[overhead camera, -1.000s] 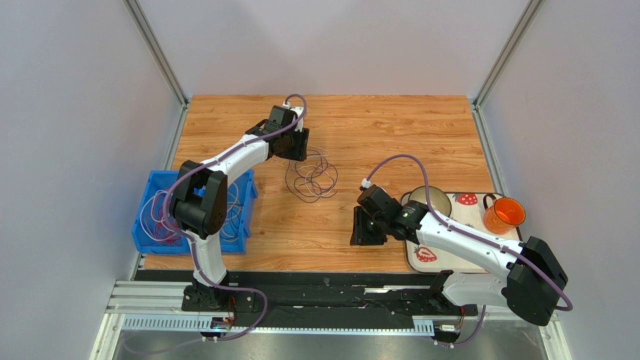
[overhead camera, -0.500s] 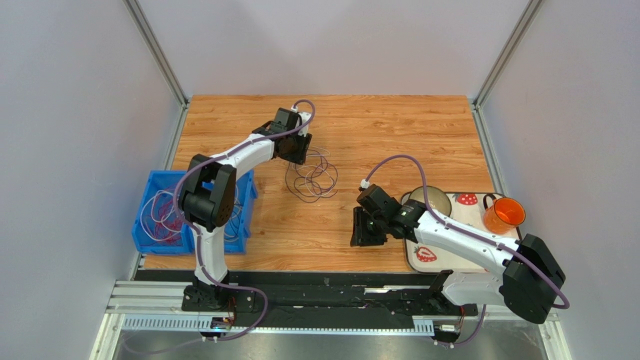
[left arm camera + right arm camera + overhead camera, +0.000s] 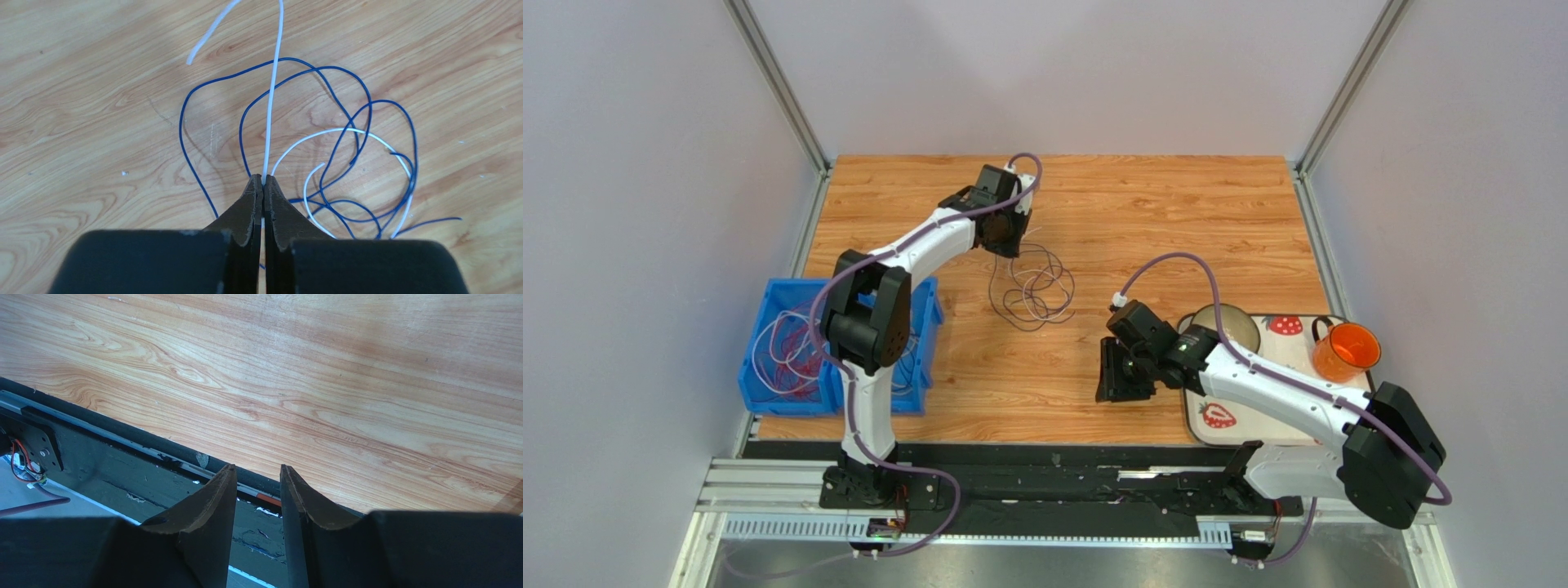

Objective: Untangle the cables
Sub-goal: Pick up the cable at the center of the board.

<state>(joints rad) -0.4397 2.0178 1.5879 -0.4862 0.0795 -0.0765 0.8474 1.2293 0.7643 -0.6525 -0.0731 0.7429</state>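
Two cables [image 3: 1032,288] tangle: the left fingers [image 3: 248,208], pinched shut on the white cable [image 3: 273,92], have it running straight ahead through loops of the blue cable [image 3: 368,122]; the right fingers [image 3: 212,502] stand part-open and empty, well apart from it.

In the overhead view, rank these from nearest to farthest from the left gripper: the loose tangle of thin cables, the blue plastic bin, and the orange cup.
1. The loose tangle of thin cables, right beside the left gripper, which is shut on a white cable.
2. The blue plastic bin, off to the left.
3. The orange cup, at the far right.
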